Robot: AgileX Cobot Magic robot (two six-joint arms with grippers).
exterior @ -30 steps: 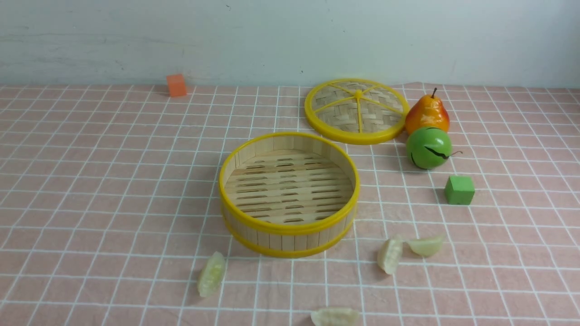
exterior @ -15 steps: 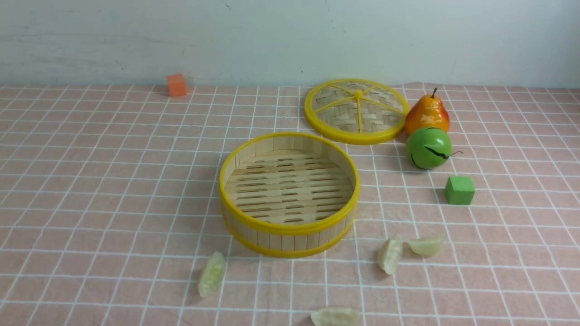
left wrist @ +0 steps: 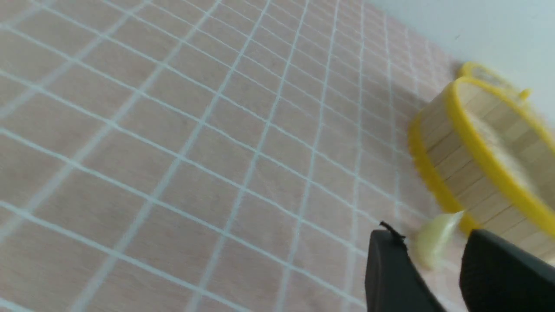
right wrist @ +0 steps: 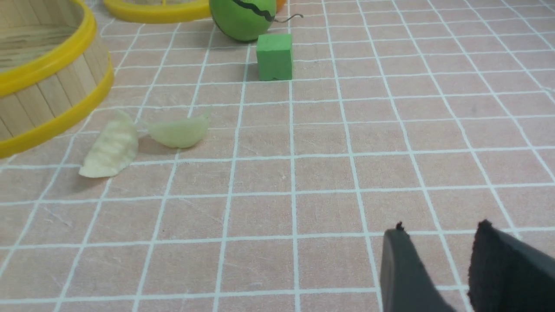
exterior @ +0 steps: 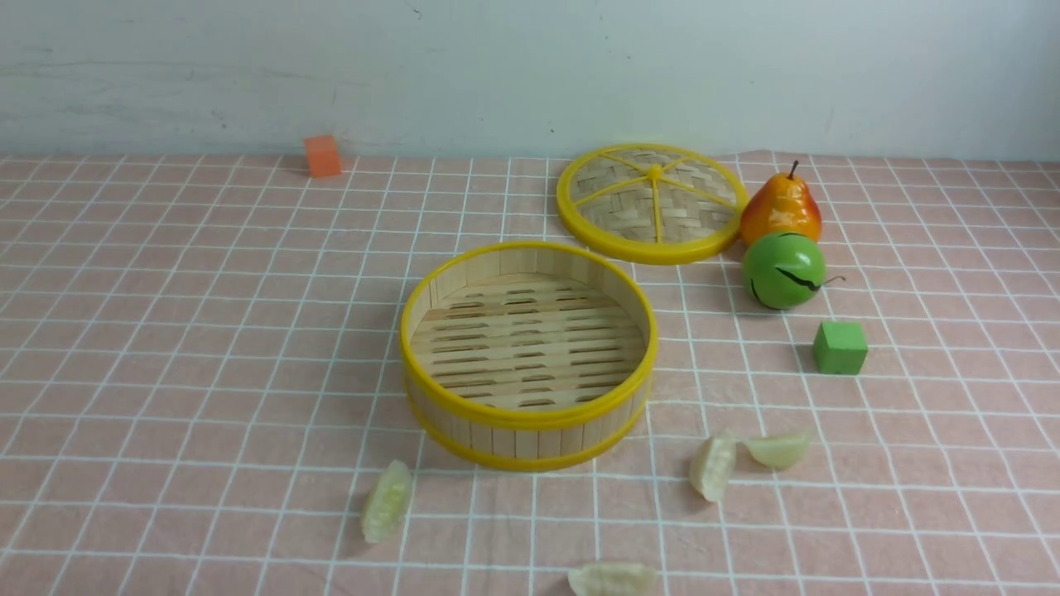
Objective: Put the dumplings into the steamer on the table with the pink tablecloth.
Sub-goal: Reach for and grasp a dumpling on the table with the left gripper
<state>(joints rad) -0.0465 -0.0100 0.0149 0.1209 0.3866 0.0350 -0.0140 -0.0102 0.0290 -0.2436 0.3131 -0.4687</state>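
The steamer point(exterior: 530, 419) stands empty at the middle of the pink tablecloth point(exterior: 207, 348). Several pale dumplings lie on the cloth in front of it: one at its front left point(exterior: 386, 502), two touching at its front right point(exterior: 714, 467) point(exterior: 778, 448), one at the near edge point(exterior: 611, 579). My left gripper point(left wrist: 431, 237) is open above the cloth, and the front-left dumpling point(left wrist: 438, 229) lies beyond its tips beside the steamer point(left wrist: 455, 156). My right gripper point(right wrist: 440, 229) is open and empty, well short of the right pair point(right wrist: 110, 149) point(right wrist: 177, 132). Neither gripper shows in the front view.
The woven steamer lid point(exterior: 652, 204) lies flat behind the steamer. A toy pear point(exterior: 780, 207), a green ball point(exterior: 783, 270) and a green cube point(exterior: 840, 348) sit to the right. An orange cube point(exterior: 322, 156) rests by the back wall.
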